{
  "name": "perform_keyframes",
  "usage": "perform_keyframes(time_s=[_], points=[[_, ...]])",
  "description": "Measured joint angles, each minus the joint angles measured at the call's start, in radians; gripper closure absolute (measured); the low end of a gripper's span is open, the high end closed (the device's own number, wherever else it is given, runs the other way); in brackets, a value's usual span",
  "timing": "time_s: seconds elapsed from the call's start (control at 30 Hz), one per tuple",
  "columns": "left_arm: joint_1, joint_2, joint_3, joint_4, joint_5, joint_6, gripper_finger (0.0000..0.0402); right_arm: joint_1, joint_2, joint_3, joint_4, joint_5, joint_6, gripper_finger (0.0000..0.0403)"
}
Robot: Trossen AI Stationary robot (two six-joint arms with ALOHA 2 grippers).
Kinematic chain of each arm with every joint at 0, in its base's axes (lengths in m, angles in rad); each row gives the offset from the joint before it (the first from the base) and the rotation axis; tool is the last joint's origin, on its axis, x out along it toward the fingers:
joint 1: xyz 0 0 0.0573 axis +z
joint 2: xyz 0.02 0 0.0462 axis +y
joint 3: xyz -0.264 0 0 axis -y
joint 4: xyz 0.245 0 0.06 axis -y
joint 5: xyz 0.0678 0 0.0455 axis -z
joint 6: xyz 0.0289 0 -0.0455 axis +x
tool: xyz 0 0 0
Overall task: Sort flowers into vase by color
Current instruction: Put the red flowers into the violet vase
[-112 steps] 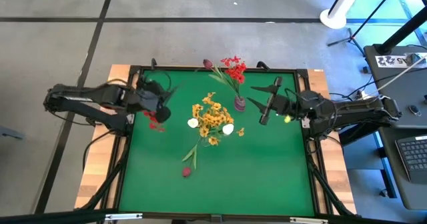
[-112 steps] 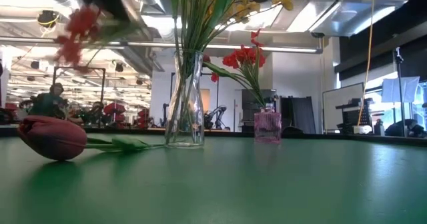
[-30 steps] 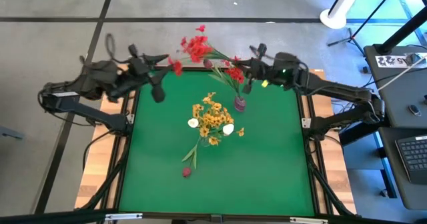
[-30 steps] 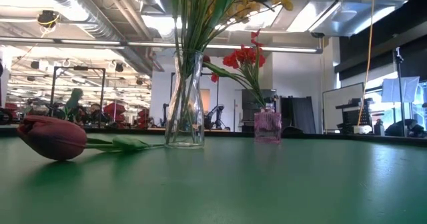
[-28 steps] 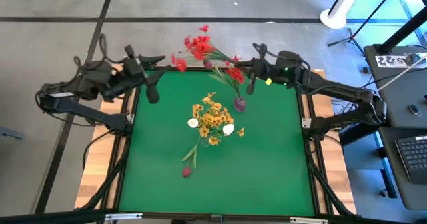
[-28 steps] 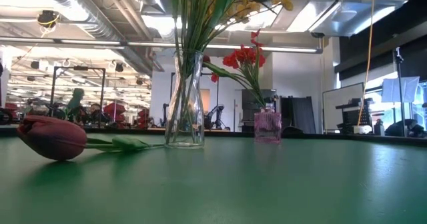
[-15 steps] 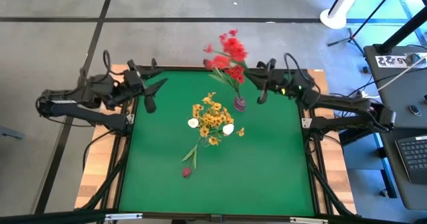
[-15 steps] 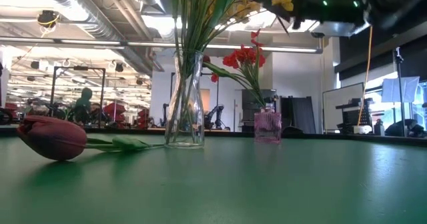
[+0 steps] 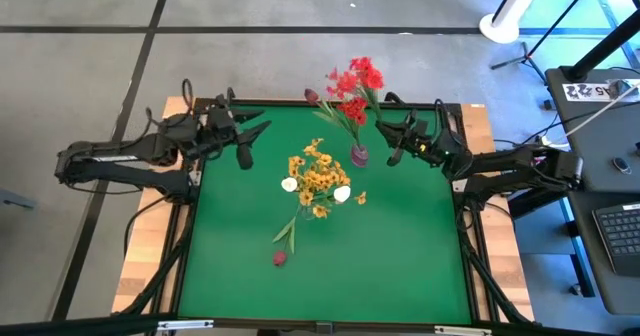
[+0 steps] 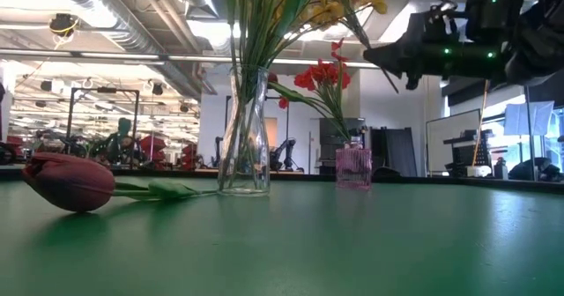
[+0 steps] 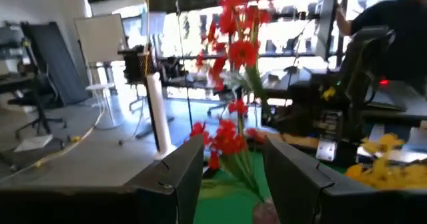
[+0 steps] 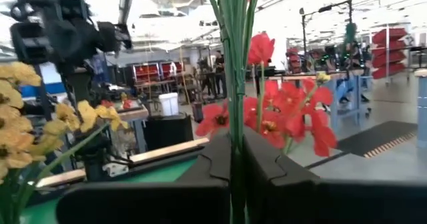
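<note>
Across the green table (image 9: 400, 266), seen from above, the two dark arms reach in from 9 and 3 o'clock toward the far edge. At 3 o'clock the right gripper (image 9: 386, 124) hangs just beside the small pink vase (image 9: 359, 156), its jaws pinched tight on the green stems of a red flower bunch (image 9: 358, 77) whose blossoms stand up past the table's 12 o'clock edge; the right wrist view shows those stems (image 12: 231, 64) clamped between the two dark fingers (image 12: 263, 161), with more red blossoms (image 12: 293, 114) just behind. The pink vase already holds a red cluster (image 9: 349, 109), and in the low view it stands at the far side, to the right of the clear glass vase (image 10: 244, 142). At 9 o'clock the left gripper (image 9: 253, 138) hovers over the table's far left corner, jaws parted about halfway and holding nothing; its wrist view looks between the open fingers (image 11: 175, 174) at the red bunch beyond. Near the table's middle the clear vase carries the yellow blossoms (image 9: 317, 176), with two white tulip buds (image 9: 289, 185) at their edge. Toward 7 o'clock from that vase a dark maroon bud (image 9: 279, 258) lies flat on the table on its green stem, well apart from both grippers. Another dark bud (image 9: 312, 96) shows at the 12 o'clock edge, next to the red cluster.
</note>
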Motion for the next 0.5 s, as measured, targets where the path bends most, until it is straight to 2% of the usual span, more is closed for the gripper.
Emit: perform_keyframes(time_s=[0.23, 0.5], points=[[0.085, 0.106, -0.006, 0.003, 0.132, -0.061, 0.0251, 0.0, 0.091, 0.0, 0.02, -0.007, 0.013, 0.0386], [0.176, 0.243, 0.0, 0.246, 0.325, -0.086, 0.0251, 0.001, 0.142, 0.002, 0.216, -0.12, 0.055, 0.0393]])
